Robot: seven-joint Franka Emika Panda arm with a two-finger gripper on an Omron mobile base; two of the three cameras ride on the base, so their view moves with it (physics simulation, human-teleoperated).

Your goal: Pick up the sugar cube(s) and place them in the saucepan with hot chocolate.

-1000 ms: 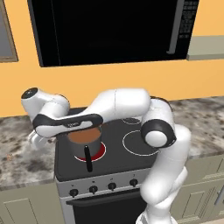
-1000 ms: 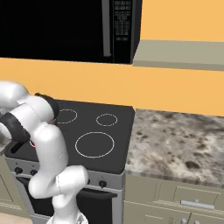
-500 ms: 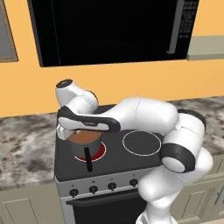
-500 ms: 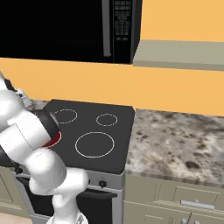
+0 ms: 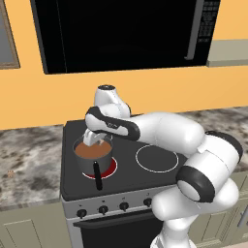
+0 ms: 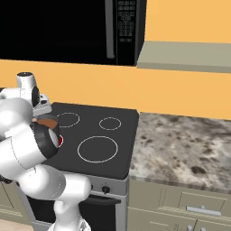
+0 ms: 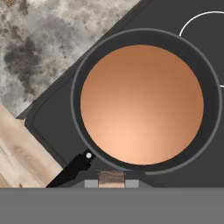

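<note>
The saucepan with hot chocolate [image 5: 92,156] stands on the stove's front left burner, its black handle [image 5: 98,175] pointing toward the front edge. In the hand view the brown liquid [image 7: 142,103] lies straight below me inside the grey rim, with the handle [image 7: 72,170] at lower left. My gripper [image 7: 111,183] is shut on a small tan sugar cube [image 7: 111,177], held between the fingertips just above the pan's rim. From the left base view the gripper [image 5: 94,139] hangs over the pan's back edge. A tiny pinkish speck [image 5: 10,173] on the left counter may be the other cube.
The burner [image 5: 112,167] under the pan glows red. Another ringed burner [image 5: 156,158] lies to the right, and knobs [image 5: 102,209] line the stove front. A black microwave [image 5: 121,34] hangs overhead. Speckled granite counter [image 6: 180,144] flanks the stove on both sides.
My arm has swung right, from over the left counter to above the saucepan, carrying the gripper with it. The pan has stayed in place.
</note>
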